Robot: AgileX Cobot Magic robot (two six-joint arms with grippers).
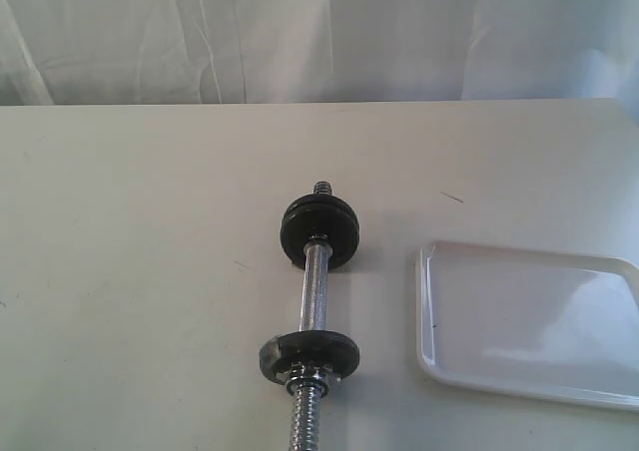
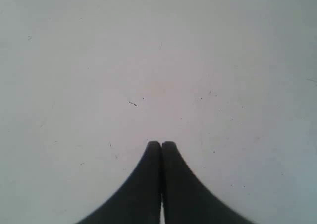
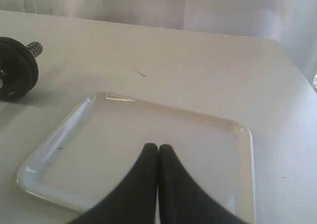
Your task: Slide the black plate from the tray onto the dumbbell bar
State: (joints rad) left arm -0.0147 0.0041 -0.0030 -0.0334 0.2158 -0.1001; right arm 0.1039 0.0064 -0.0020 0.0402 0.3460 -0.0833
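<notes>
Hovering short of the tray point(image 3: 173, 114), the closed right end effector point(image 3: 158, 147), dumbbell bar point(image 3: 34, 48) well apart; left end effector point(image 2: 161, 143) likewise closed.

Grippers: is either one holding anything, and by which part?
Nothing is held. The left gripper is shut with nothing between its fingers, facing the table. The right gripper is shut too, empty, pointed at the tray.

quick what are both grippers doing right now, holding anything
left gripper: closed, holding nothing, only bare table in front of it
right gripper: closed, holding nothing, facing the tray
</notes>
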